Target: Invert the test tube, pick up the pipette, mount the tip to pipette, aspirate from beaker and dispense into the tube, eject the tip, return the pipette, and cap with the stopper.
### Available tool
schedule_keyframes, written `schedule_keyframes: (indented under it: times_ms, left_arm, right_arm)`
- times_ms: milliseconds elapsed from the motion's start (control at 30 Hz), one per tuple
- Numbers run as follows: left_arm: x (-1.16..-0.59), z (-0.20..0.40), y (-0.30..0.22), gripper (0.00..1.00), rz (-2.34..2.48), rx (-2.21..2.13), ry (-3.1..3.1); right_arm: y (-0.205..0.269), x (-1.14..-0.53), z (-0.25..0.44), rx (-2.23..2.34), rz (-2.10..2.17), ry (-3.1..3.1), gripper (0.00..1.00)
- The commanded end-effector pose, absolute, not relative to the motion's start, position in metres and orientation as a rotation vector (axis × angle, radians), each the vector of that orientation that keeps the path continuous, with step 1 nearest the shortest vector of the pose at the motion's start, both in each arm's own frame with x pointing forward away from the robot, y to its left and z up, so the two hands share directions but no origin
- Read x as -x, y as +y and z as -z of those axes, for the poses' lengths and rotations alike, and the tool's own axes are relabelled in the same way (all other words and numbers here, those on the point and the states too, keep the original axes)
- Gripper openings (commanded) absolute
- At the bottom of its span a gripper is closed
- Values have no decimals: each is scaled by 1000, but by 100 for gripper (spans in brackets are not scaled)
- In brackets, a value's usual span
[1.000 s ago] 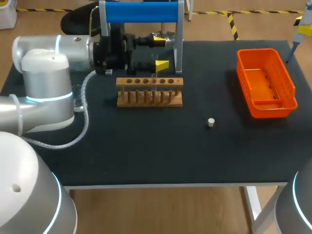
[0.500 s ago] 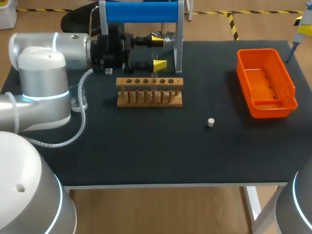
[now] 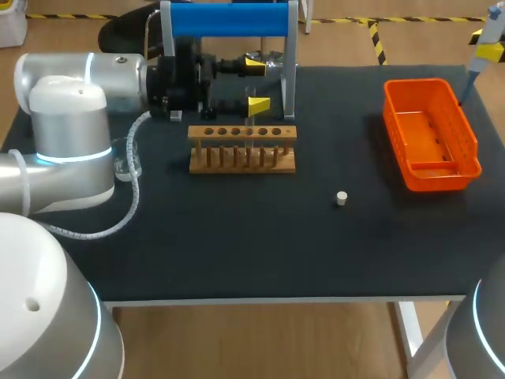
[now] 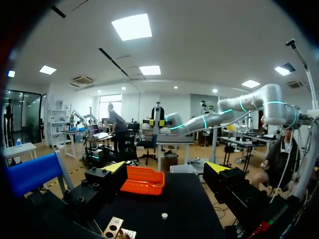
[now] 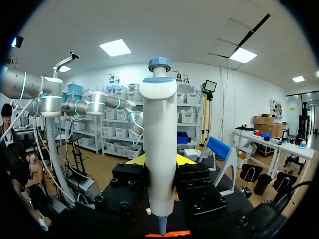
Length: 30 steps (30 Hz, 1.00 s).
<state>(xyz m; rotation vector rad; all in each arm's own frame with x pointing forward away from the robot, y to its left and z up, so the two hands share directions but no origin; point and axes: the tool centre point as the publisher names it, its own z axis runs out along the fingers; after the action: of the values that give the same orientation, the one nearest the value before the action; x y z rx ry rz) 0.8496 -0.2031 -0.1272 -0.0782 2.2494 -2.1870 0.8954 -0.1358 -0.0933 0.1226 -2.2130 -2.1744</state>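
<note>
Gripping a white plastic pipette (image 5: pixel 160 124) with a blue-grey plunger cap, the right claw (image 5: pixel 160 160) has its two yellow-tipped fingers pressed on the barrel from either side. The pipette stands upright in that claw, narrow end pointing down. In the head view the pipette (image 3: pixel 478 69) hangs at the far right corner, just beyond the far end of the orange plastic mesh basket (image 3: pixel 430 134). The claw itself is mostly out of that view.

Left claw (image 3: pixel 256 83): fingers spread wide, lying level over the black tabletop (image 3: pixel 237 237). It sits just behind the wooden test-tube rack (image 3: pixel 242 148) and in front of the blue-topped metal frame (image 3: pixel 229 20). From its own wrist view the left claw (image 4: pixel 167 169) has nothing visible between the fingers. Ahead of it lie the basket (image 4: pixel 144 180) and the small white cylindrical stopper (image 4: pixel 164 216), with a corner of the rack (image 4: pixel 117 229) below the fingers.

The stopper (image 3: pixel 341 198) rests alone on the tabletop, between rack and basket and well apart from both claws. A clear test tube stands in the rack.
</note>
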Motion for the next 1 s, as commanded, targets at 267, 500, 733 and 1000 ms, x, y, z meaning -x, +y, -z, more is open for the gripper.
schedule_keyframes:
  times_ms: [267,500,733,1000]
  left_arm:
    - [-850,126,-203,100,2184,80,2253]
    - [-850,126,-203,100,2184,80,2253]
    - [-850,126,-203,100,2184,80,2253]
    - [-850,126,-203,100,2184,80,2253]
  right_arm:
    - [-40,-852,98,-105,2201,-2287,0]
    - [66,-843,128,-200,2118,-2260,0]
    - [92,-846,136,-208,2095,-2245,0]
    - [116,-852,147,-218,2064,-2266,0]
